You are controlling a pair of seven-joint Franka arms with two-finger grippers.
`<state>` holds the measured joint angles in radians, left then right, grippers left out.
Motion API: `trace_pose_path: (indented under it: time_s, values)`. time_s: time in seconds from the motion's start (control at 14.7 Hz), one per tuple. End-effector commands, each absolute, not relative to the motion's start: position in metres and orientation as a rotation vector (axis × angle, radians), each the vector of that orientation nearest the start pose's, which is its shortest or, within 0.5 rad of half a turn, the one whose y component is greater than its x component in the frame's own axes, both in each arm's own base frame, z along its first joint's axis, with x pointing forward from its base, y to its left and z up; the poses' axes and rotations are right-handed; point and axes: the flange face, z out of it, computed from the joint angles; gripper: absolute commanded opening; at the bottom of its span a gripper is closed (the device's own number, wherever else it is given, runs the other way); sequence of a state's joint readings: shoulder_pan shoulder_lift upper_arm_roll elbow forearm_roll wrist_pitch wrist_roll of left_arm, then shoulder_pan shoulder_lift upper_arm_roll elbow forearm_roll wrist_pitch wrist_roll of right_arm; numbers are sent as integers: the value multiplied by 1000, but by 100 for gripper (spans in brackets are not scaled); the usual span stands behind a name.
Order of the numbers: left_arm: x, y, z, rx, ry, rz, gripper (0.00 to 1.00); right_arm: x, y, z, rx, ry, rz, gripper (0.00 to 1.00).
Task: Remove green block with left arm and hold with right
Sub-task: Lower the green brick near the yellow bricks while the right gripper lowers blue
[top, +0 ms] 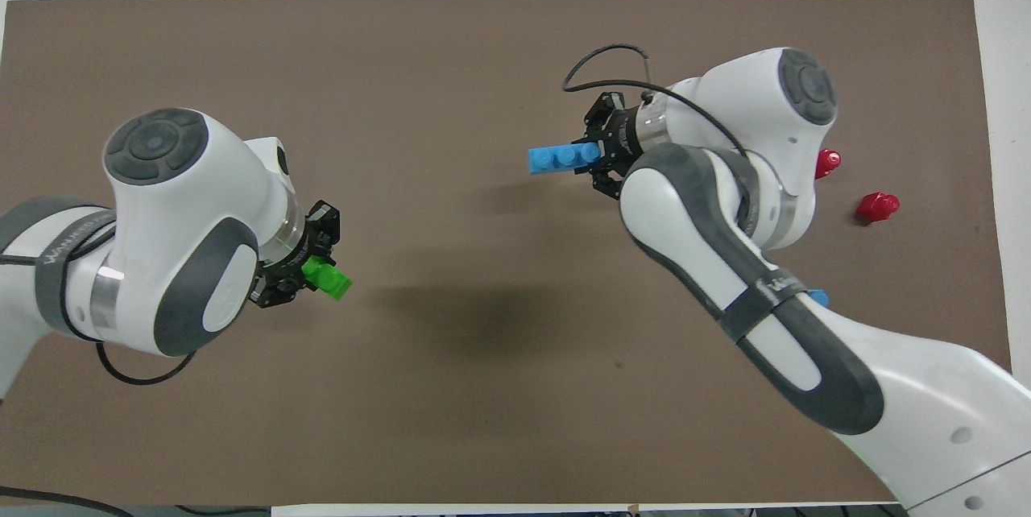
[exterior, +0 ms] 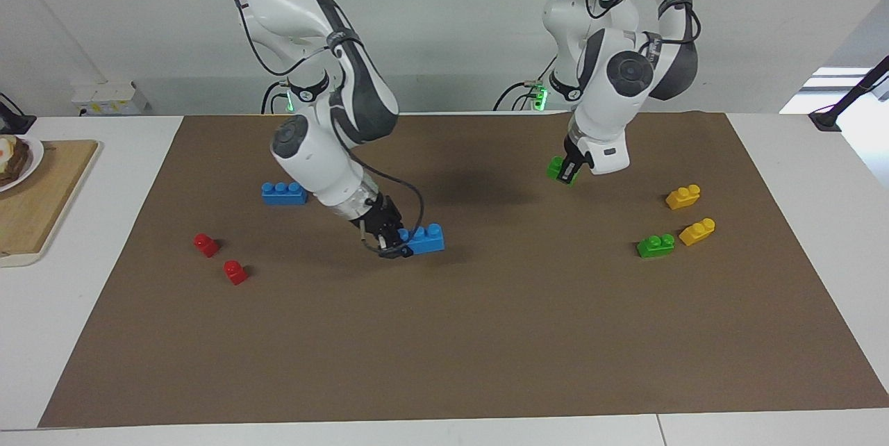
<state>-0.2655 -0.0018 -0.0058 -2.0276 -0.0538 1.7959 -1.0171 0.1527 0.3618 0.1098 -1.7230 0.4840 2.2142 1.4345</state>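
The left gripper [exterior: 571,171] grips the green block [exterior: 558,168] aloft while the right gripper [exterior: 390,241] holds the blue brick [exterior: 425,238] up; next, setting the green block aside.

Bright, even light from above; soft arm shadows pool on the brown mat [exterior: 486,335]; both views sharp.

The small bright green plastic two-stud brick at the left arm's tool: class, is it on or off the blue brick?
Off. The left tool holds the green brick apart from the blue three-stud brick gripped by the right tool.
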Motion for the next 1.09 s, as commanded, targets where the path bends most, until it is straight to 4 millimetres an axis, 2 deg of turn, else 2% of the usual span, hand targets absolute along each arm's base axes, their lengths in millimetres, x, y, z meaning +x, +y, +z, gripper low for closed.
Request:
trace_pose_path:
  time_s: [0.0, 0.14, 0.2, 0.27, 0.41, 0.55, 0.61, 0.68, 0.89, 1.02]
  values:
    - [494, -84, 422, -2955, -834, 388, 0, 641, 123, 394, -2094, 1804, 406, 0]
    - [492, -36, 411, -3060, -599, 384, 0, 638, 73, 390, -2088, 1832, 450, 0]
    - [491, -19, 406, -3105, -473, 364, 0, 634, 49, 383, -2084, 1851, 471, 0]
    - [490, -7, 399, -3133, -358, 359, 0, 627, 31, 380, -2097, 1842, 475, 0]
    - [486, 21, 383, -3169, -247, 309, 0, 610, 9, 365, -2097, 1860, 500, 0]
    - [486, 26, 364, -3183, -126, 308, 0, 591, -3, 350, -2101, 1879, 516, 0]
    - [489, 27, 355, -3184, -112, 291, 0, 585, -7, 343, -2115, 1863, 492, 0]
    - [489, 27, 348, -3182, -106, 261, 0, 580, -19, 334, -2096, 1889, 469, 0]
    - [486, 25, 335, -3182, -63, 231, 0, 556, -22, 309, -2087, 1934, 440, 0]
    - [482, 24, 326, -3182, -62, 212, 0, 553, -25, 302, -2088, 1938, 420, 0]
